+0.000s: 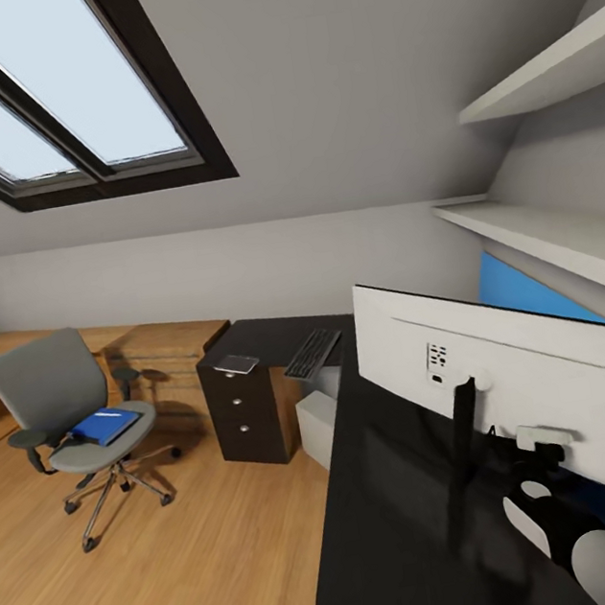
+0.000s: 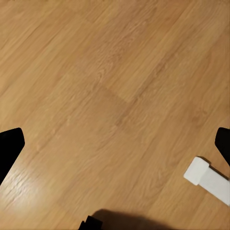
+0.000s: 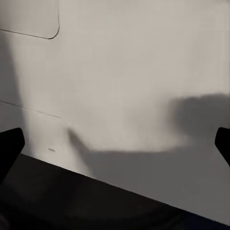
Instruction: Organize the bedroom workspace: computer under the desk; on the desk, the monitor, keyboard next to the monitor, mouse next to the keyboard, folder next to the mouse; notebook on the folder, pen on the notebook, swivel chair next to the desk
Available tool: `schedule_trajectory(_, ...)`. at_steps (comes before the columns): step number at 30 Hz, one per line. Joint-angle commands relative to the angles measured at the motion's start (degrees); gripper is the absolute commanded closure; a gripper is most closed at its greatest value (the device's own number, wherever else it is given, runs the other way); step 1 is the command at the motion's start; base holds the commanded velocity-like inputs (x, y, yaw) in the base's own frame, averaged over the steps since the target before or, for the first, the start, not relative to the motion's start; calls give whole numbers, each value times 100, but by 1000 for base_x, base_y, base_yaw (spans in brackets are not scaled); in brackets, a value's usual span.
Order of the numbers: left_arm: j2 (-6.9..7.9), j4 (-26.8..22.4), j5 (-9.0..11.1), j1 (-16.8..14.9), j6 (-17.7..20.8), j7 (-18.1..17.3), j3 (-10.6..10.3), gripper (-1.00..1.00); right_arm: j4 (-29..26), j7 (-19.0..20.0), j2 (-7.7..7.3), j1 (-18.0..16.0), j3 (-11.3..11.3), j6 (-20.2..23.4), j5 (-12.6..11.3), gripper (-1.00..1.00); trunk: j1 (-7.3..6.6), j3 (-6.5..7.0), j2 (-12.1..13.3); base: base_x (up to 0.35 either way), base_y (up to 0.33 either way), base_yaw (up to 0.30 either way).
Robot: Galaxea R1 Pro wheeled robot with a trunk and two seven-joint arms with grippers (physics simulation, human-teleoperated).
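Behind monitor (image 1: 508,378), right hand (image 3: 115,143)

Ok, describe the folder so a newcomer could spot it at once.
Start from the skylight in the sloped ceiling and drop to the grey swivel chair standing on the wood floor below it, left of the black desk. The folder lies flat on the chair's seat. It is a bright blue rectangle, unlike the small grey notebook on the desk's drawer unit.

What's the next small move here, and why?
Probably turn the base toward the swivel chair: the blue folder lies on its seat, far from the desk, and both grippers' jaws look open and empty, the left gripper over bare floor.
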Motion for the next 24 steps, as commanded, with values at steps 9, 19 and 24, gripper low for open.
schedule_trajectory(9,6,-9,42,-5,19,58,-30,-100,0,-24,-49,-5,50,-14,-62,-100,3,-9,-7,59,0,0)
schedule_trajectory(19,5,-5,42,-5,19,59,-36,-100,-8,-30,-43,-4,50,-13,-63,-100,3,-9,-7,-61,0,0)
schedule_trajectory(24,4,-4,49,-3,19,59,-34,-100,-9,-31,-37,-4,50,-13,-63,-100,3,-9,-7,-275,0,0)
